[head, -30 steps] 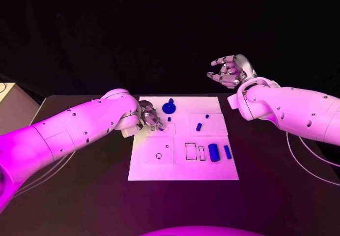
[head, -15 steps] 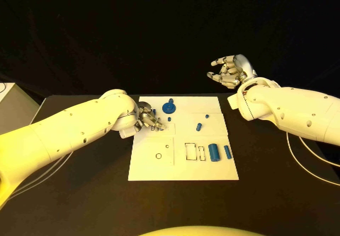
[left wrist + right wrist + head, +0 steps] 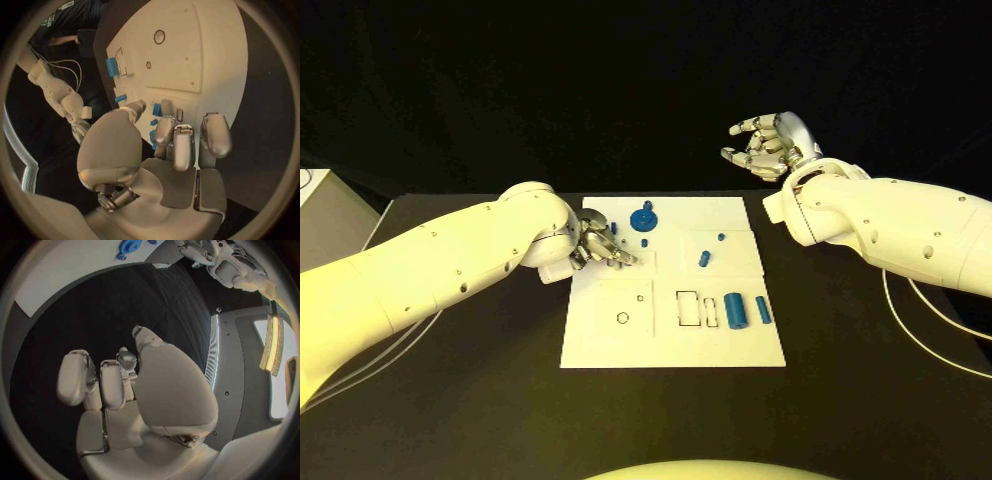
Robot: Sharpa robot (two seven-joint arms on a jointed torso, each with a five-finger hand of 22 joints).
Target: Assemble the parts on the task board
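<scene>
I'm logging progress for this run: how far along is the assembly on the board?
Early on. The gear-like part seems to sit at the far end of the task board, though I cannot tell if it is seated. The left hand works at the board's far left, fingers by small parts. Two cylinders lie loose beside unfilled outlines. The right hand is raised, holding nothing.

Dark room, black backdrop.
A black table [image 3: 473,400] stands before a black curtain [image 3: 589,90]; a pale cabinet [image 3: 332,215] sits beside its left edge.
</scene>
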